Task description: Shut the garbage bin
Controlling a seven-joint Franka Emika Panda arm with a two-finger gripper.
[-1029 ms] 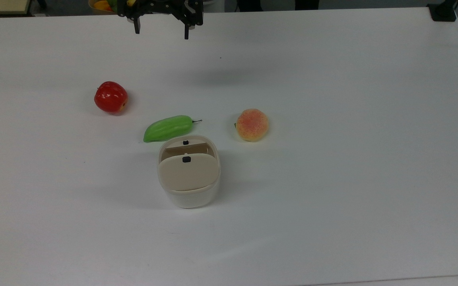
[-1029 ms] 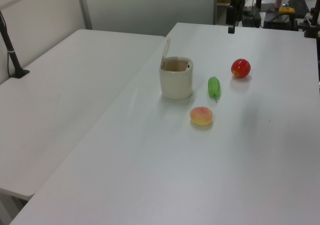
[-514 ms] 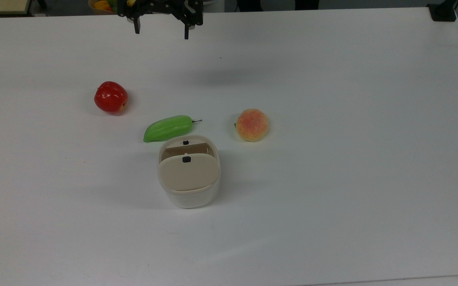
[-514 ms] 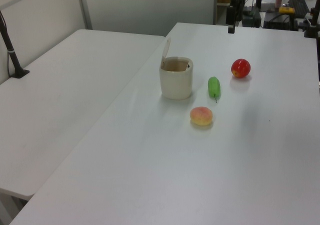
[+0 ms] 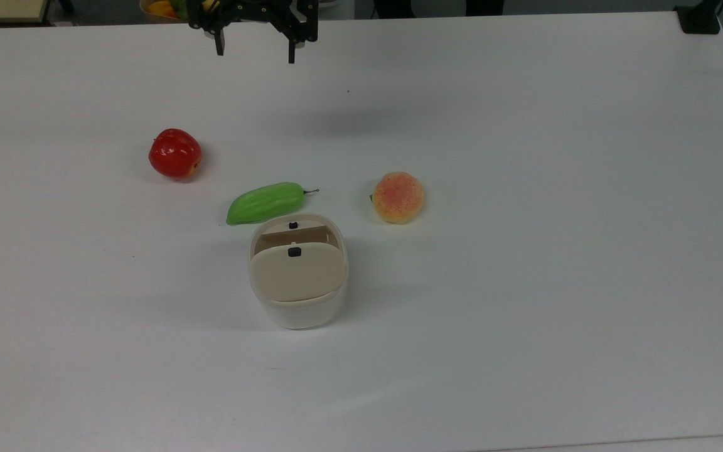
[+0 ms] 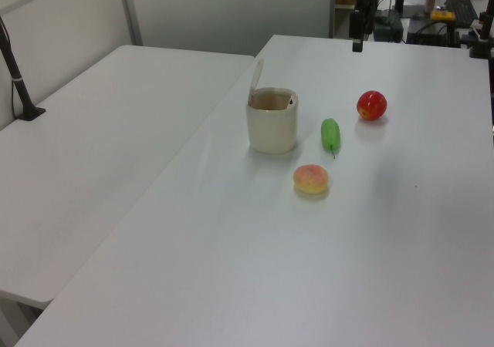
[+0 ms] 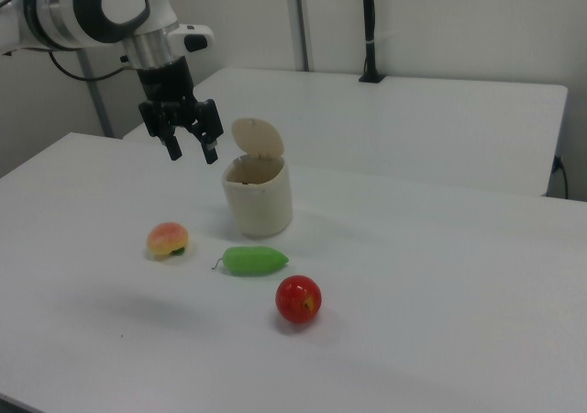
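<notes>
Garbage bin: the garbage bin (image 5: 297, 282) (image 6: 272, 122) (image 7: 259, 193) is cream-white and stands upright on the white table (image 5: 524, 251) (image 6: 255, 247) (image 7: 440, 284), near the middle of the top view.
Lid: the beige lid (image 5: 297, 271) (image 6: 255, 78) (image 7: 258, 139) is swung up on its hinge, so the mouth is open; a small black button (image 5: 294, 252) sits on the lid.
Neighbours: in the top view the green toy vegetable (image 5: 265, 203) (image 6: 330, 135) (image 7: 254, 261) lies just beside the bin at about 11 o'clock, not clearly touching; the peach (image 5: 398, 197) (image 6: 311, 179) (image 7: 167, 239) is near at about 1 o'clock; the red apple (image 5: 175, 153) (image 6: 371, 105) (image 7: 298, 299) is farther off at about 10 o'clock.
In the way: the green vegetable lies roughly between the bin and the gripper.
Gripper: the gripper (image 5: 255, 51) (image 7: 192, 150) hangs in the air with its two black fingers spread apart, holding nothing.
Bin to gripper: in the top view the bin is well apart from the gripper, at about 6 o'clock from it; in the right view the gripper is above the table at about 10 o'clock from the bin.
Count: one bin, one green vegetable, one peach, one apple, one gripper.
</notes>
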